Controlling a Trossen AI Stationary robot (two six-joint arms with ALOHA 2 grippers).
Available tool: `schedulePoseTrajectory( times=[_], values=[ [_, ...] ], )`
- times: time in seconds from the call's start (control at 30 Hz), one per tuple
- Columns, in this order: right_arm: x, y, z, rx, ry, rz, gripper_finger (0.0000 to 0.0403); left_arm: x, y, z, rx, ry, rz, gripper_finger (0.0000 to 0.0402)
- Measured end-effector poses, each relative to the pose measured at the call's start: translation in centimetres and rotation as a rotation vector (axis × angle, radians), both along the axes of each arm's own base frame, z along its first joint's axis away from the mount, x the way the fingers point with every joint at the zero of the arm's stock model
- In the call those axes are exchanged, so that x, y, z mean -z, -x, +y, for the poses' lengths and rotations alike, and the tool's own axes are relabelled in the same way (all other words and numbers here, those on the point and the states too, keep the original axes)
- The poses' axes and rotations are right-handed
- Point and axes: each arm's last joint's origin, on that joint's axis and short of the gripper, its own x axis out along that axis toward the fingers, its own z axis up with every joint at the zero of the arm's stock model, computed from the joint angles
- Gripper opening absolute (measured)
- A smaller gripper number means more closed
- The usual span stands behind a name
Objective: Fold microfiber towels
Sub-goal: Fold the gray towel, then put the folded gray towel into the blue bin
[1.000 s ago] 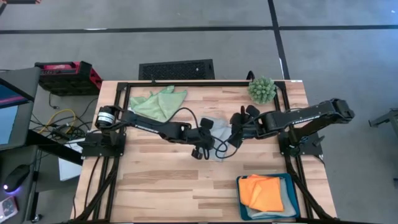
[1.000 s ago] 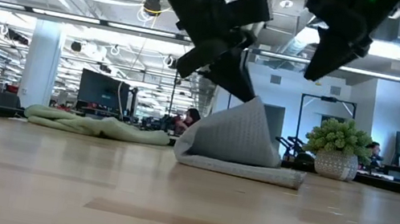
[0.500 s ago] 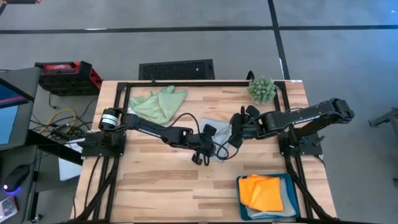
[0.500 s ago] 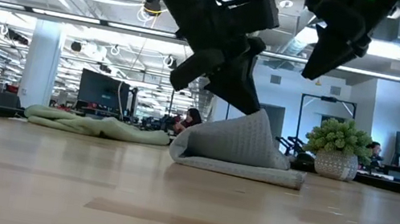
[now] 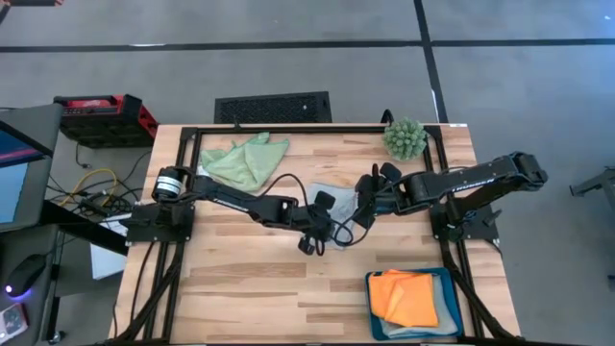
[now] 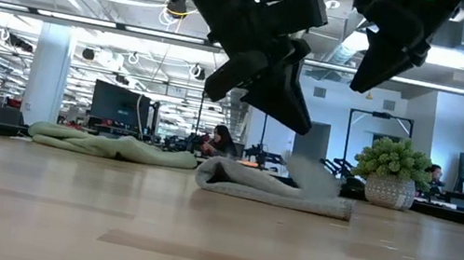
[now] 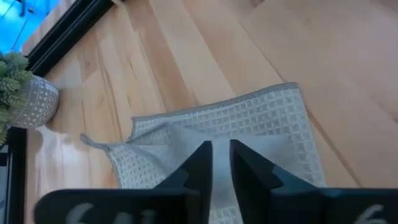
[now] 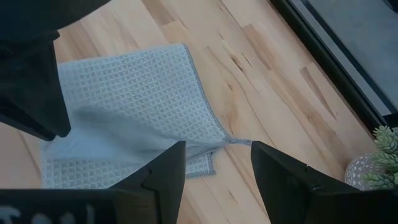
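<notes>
A pale blue-grey microfiber towel (image 5: 329, 195) lies low on the wooden table's middle, doubled over (image 6: 269, 190). My left gripper (image 7: 221, 155) hangs just above it (image 6: 295, 122), slanting down, its fingers a narrow gap apart with nothing between them. My right gripper (image 8: 217, 168) stands open and higher up (image 6: 367, 82), over the towel's right edge (image 8: 205, 106), and touches nothing. A light green towel (image 5: 245, 159) lies crumpled at the far left. An orange towel (image 5: 408, 296) lies folded in the tray.
A spiky green ball plant in a pot (image 5: 405, 137) stands at the far right corner. A teal tray (image 5: 452, 288) sits at the near right corner. Bare wood lies along the near edge and at the near left.
My left gripper has let go of the blue-grey towel's raised fold. That fold stood up in a peak below its fingers and has dropped toward the layer on the table, so the towel now lies low. The bottom layer has stayed in place.
</notes>
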Motion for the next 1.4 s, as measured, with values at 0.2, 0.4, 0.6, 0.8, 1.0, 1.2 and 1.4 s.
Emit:
schedulePoseTrajectory(
  times=[0.2,0.4,0.6,0.8,1.0,1.2,1.4],
  values=[
    [0.0,0.0,0.0,0.0,0.0,0.0,0.0205,0.0,0.0,-0.1,0.001,0.0,0.0,0.0107],
    [0.0,0.0,0.0,-0.004,-0.009,0.001,0.0205,0.6,0.7,0.4,-0.122,-0.075,0.079,0.0123],
    [0.5,0.0,0.5,-0.104,-0.095,0.037,0.0205,-0.8,2.8,0.8,-0.275,-0.125,0.171,0.0124],
    [2.4,0.1,2.1,-0.313,-0.167,0.07,0.0205,-2.9,5.2,0.7,-0.339,0.012,0.253,0.0124],
    [4.5,-1.5,3.3,-0.442,-0.18,-0.061,0.0205,-2.7,5.6,0.7,-0.323,0.089,0.281,0.0124],
    [7.6,-3.9,4.0,-0.454,-0.175,-0.053,0.0205,-1.1,5.2,1.7,-0.344,0.094,0.263,0.0124],
    [10.9,-5.0,4.5,-0.447,-0.182,0.04,0.0205,0.3,4.1,2.4,-0.339,0.086,0.238,0.0124]
  ],
)
